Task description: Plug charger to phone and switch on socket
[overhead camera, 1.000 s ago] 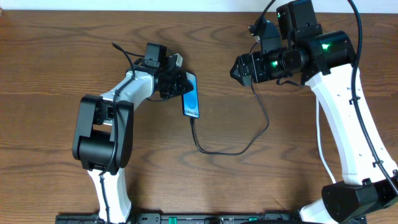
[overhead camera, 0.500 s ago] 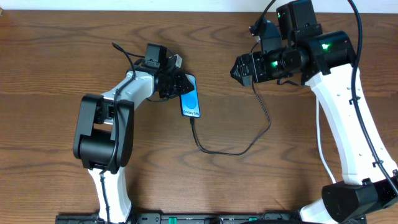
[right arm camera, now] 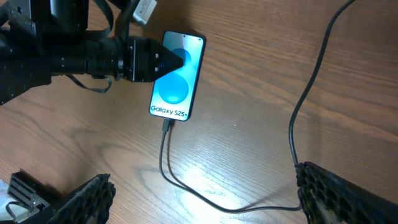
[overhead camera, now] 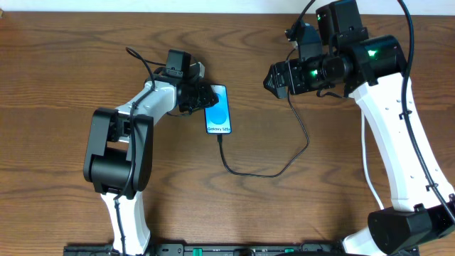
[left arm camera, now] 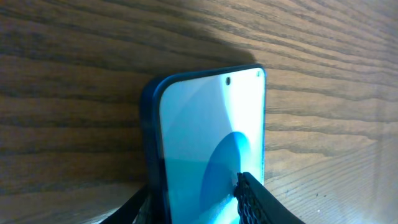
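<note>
- Two white-and-black robot arms [overhead camera: 117, 146] work over a brown wood-grain surface [overhead camera: 57, 64]. The left one reaches toward the middle and the right one bends over the far right part.
- Phone: a slim rectangular smartphone [overhead camera: 219, 112] with a dark blue frame and a bright blue screen lies screen-up, left of centre on the surface. The screen shows a darker round shape, with the dark text "Galaxy S25+" near the end closest to the near edge.
- Left arm's fingers [left arm camera: 256, 200]: these come in from the smartphone's left side and stand part open around its long edge near the far end. In the left wrist view one textured black pad lies on the screen and the other dark finger sits low at the side. Whether the smartphone rests fully flat cannot be told.
- Charger: the small black connector tip [right arm camera: 166, 127] of the long thin black cable [overhead camera: 250, 174] sits in the smartphone's near end. The cable runs toward the near edge, curves right in a loop, then climbs and passes beneath the right arm. Its other end is hidden.
- Right arm's fingers [right arm camera: 339, 193]: spread wide with nothing gripped, held above the surface, well apart from the smartphone and to its right.
</note>
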